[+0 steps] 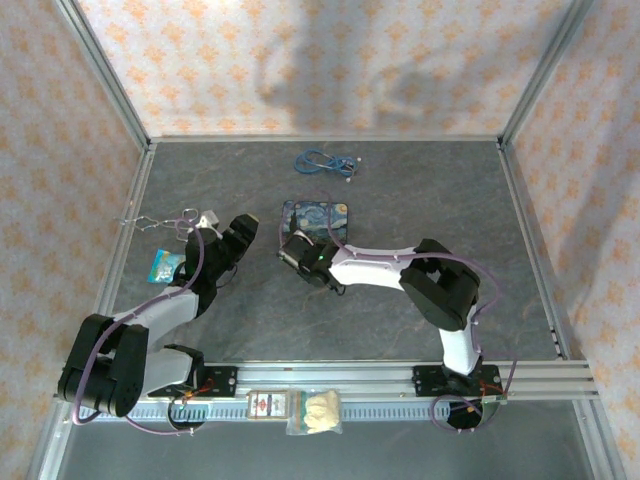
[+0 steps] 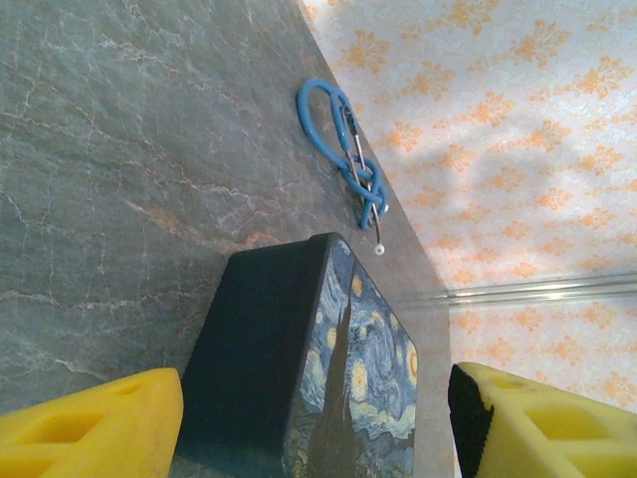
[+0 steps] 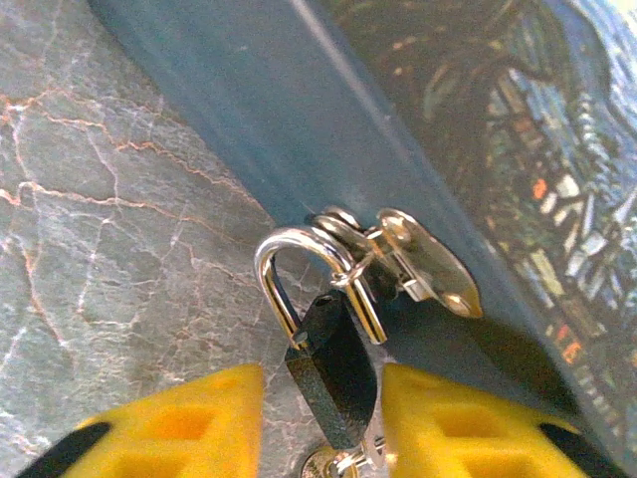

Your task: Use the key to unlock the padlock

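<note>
Padlock (image 3: 333, 373) hangs by its silvery shackle (image 3: 289, 261) from the hasp (image 3: 428, 264) on the side wall of the Starry Night tin (image 3: 468, 90). Its dark body points out from that wall toward the camera, so it can be reached from the side.

On the left, the left arm's fingers (image 2: 90, 428) are spread wide with nothing between them. They face the tin's near side, and I judge this arm to be standing by. Further right, the right arm's fingers (image 3: 189, 428) straddle the padlock body, narrowed but apart. A sliver of counter (image 3: 109, 199) shows beside one finger. The other lies just beside the body, and I cannot tell whether it touches. This looks like a move to steady the lock. A small shiny piece (image 3: 338, 463) at the lock's lower end is cut off by the frame, and I cannot tell what it is.

The overhead view gives the layout: wire tongs (image 1: 155, 220) at far left and the right arm reaching to the tin's near-left corner, though the lock is too small to read there. The left wrist view adds a coiled blue cable (image 2: 338, 139) beyond the tin. The right wrist view shows the shackle threaded through the hasp.
</note>
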